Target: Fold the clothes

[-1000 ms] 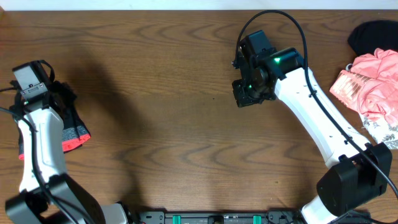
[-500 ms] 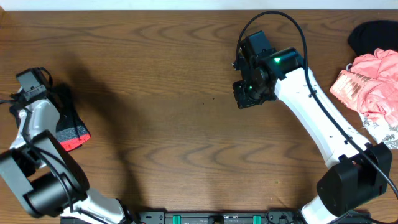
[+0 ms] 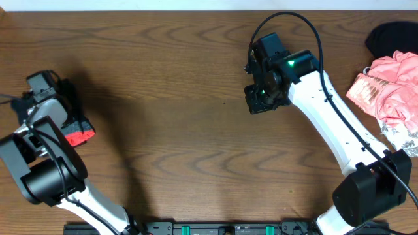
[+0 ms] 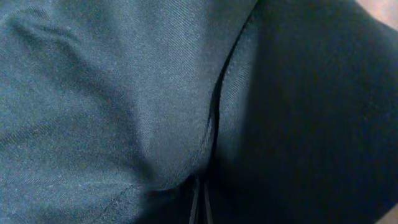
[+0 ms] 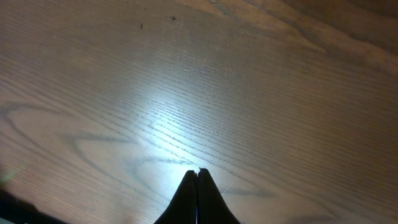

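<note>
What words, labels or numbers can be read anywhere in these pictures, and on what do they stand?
None can be read in any view.
The black leggings, the pink garment and the wooden table show no writing.
The green light on the right arm is a plain lamp, not a sign.

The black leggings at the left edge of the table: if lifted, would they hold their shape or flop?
Probably flop: in the left wrist view the leggings show soft creases and a fold along the seam, so they look limp. Likely light too, since the knit looks thin. With cloth this soft, a push would probably bunch them rather than slide them whole.
</note>
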You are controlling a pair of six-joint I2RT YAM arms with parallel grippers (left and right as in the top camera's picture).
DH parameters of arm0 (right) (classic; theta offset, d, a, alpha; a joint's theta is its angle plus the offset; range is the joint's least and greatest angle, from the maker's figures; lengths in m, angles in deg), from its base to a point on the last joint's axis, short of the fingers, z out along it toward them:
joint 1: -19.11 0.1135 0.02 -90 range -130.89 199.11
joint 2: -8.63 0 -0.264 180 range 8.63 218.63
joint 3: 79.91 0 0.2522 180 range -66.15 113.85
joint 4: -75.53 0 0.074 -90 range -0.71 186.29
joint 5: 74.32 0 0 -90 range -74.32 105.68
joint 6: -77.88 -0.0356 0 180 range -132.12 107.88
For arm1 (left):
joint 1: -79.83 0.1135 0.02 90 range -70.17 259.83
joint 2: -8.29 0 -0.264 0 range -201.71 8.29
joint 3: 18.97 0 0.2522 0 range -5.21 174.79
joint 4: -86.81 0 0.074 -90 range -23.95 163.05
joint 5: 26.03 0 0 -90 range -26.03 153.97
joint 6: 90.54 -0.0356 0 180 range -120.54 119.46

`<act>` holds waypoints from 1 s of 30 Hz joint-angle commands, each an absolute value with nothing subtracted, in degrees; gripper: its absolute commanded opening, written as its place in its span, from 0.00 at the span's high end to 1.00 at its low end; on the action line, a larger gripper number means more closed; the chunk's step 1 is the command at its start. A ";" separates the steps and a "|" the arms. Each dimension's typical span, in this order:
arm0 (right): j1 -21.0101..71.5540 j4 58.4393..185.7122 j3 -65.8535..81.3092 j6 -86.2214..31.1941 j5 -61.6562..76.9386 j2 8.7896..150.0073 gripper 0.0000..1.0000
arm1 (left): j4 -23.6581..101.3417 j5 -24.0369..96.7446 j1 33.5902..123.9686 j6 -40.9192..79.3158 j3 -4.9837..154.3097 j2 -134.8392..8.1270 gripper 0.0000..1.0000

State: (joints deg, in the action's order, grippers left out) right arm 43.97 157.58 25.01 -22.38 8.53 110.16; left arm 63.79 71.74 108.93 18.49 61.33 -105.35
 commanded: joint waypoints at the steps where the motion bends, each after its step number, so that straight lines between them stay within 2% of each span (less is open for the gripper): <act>1: 43.51 157.76 24.90 -23.47 7.72 110.56 0.99 | 63.11 62.89 104.54 11.03 59.67 -110.27 0.94; 6: 43.51 157.87 24.90 -23.49 7.72 110.56 0.99 | 64.18 62.91 101.37 3.80 61.20 -110.27 0.94; 14: 43.51 157.84 24.90 -23.67 7.72 110.56 0.99 | 63.35 62.91 101.30 5.55 62.47 -110.18 0.94; 15: 43.51 157.84 24.90 -23.67 7.74 110.56 0.99 | 62.92 62.93 101.28 5.53 62.71 -110.05 0.92; 17: 43.51 157.82 24.90 -23.67 7.74 110.56 0.96 | 61.87 62.87 101.28 5.53 63.41 -109.42 0.72; 18: 43.51 157.82 24.90 -23.67 7.74 110.56 0.93 | 61.15 62.84 101.22 5.53 63.82 -108.79 0.65; 21: 43.51 157.76 24.90 -23.67 7.72 110.56 0.71 | 59.40 62.63 101.06 5.48 65.13 -105.62 0.51; 23: 43.51 157.65 24.90 -23.67 7.43 110.56 0.50 | 58.02 62.67 101.02 5.44 65.68 -102.45 0.42; 24: 43.51 157.56 24.90 -23.67 6.32 110.56 0.36 | 57.17 62.67 101.02 5.46 65.77 -99.74 0.36; 25: 43.51 157.54 24.90 -23.67 5.88 110.56 0.27 | 56.73 62.67 101.04 5.48 65.77 -98.49 0.34; 27: 43.51 157.41 24.90 -23.67 4.59 110.56 0.03 | 54.44 62.63 101.00 5.57 65.77 -94.47 0.32; 30: 43.51 156.97 24.90 -23.64 4.48 110.56 0.01 | 49.32 60.64 100.39 5.92 65.77 -89.35 0.32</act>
